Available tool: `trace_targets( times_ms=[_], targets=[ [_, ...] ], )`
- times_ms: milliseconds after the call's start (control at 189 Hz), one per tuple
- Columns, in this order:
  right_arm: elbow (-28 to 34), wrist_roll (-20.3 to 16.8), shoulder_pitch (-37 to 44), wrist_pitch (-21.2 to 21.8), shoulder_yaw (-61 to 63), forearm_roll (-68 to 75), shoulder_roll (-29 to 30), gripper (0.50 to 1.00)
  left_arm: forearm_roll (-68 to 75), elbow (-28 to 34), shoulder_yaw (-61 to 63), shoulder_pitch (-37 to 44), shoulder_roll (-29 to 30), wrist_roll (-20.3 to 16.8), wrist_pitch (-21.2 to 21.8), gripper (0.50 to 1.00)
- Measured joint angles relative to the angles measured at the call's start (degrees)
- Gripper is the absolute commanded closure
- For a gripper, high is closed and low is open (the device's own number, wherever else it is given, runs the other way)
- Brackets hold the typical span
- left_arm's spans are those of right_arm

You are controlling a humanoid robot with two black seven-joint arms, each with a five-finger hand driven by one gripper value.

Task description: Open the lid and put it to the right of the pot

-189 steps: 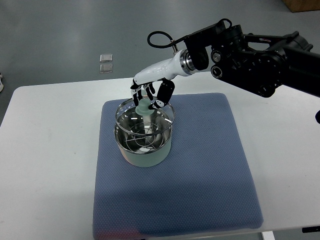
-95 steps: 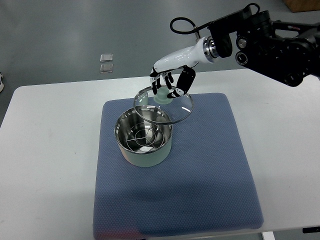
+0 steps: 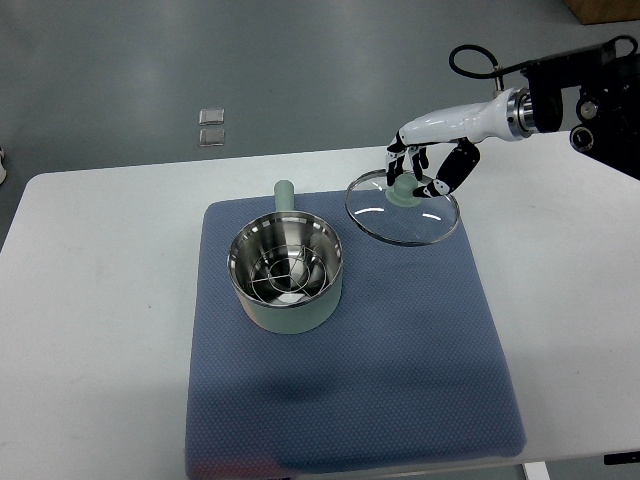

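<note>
A pale green pot (image 3: 286, 275) with a shiny steel inside stands uncovered on the blue mat (image 3: 400, 350), its handle (image 3: 283, 196) pointing away from me. The glass lid (image 3: 402, 211) with a green knob (image 3: 402, 191) hangs tilted above the mat's far right part, up and right of the pot. My right hand (image 3: 420, 172), white with black fingers, is shut on the lid's knob; its arm enters from the upper right. The left arm is out of view.
The mat lies on a white table (image 3: 100, 300). Two small clear squares (image 3: 211, 126) lie on the grey floor beyond the table. The right arm's dark body (image 3: 585, 95) hangs over the table's far right corner.
The right hand lifted the lid off the pot and carried it to the right. The pot's inside and its handle now show.
</note>
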Motion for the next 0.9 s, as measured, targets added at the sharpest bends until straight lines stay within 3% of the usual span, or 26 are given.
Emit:
trace_targets(
  times_ms=[359,444,486,507,513,518,523,528,534,555,608,698,898],
  targets=[
    [-0.79,-0.43,-6.44,-4.07,-0.62,-0.78,1.45,1.0,0.0,0.0,-0.02,-0.01,0.0,0.0,0.0,0.5],
    [-1.6,-0.52,-7.66,-4.81,-0.68,-0.92,1.9,0.944,0.0,0.0,-0.03,0.0,0.0,0.0,0.0,0.5],
    [-1.93,-0.53,-8.13,-5.1,-0.71,-0.94,2.06,0.893,0.0,0.0,-0.03,0.0,0.0,0.0,0.0,0.5],
    [-2.07,-0.54,-8.31,-5.2,-0.72,-0.95,2.12,0.846,0.0,0.01,-0.02,-0.01,0.0,0.0,0.0,0.5],
    [-2.09,-0.54,-8.35,-5.21,-0.73,-0.96,2.14,0.812,0.0,0.01,-0.02,0.0,0.0,0.0,0.0,0.5],
    [-2.12,-0.54,-8.39,-5.23,-0.73,-0.96,2.15,0.812,0.0,0.01,-0.02,0.0,0.0,0.0,0.0,0.5],
    [-2.14,-0.54,-8.43,-5.24,-0.74,-0.96,2.16,0.777,0.0,0.01,-0.02,0.0,0.0,0.0,0.0,0.5],
    [-2.19,-0.54,-8.49,-5.26,-0.74,-0.96,2.18,0.777,0.0,0.01,-0.02,0.0,0.0,0.0,0.0,0.5],
    [-2.21,-0.55,-8.52,-5.28,-0.74,-0.96,2.19,0.742,0.0,0.01,-0.02,0.0,0.0,0.0,0.0,0.5],
    [-2.28,-0.55,-8.61,-5.32,-0.74,-0.96,2.21,0.683,0.0,0.01,-0.02,-0.01,0.0,0.0,0.0,0.5],
    [-2.37,-0.55,-8.75,-5.39,-0.74,-0.96,2.25,0.603,0.0,0.01,-0.02,-0.01,0.0,0.0,0.0,0.5],
    [-2.46,-0.56,-8.85,-5.49,-0.73,-0.91,2.31,0.574,0.0,0.01,-0.02,0.0,0.0,0.0,0.0,0.5],
    [-2.58,-0.43,-8.58,-4.22,-0.07,0.22,2.18,0.576,0.0,0.01,-0.01,0.0,0.0,0.0,0.0,0.5]
  ],
)
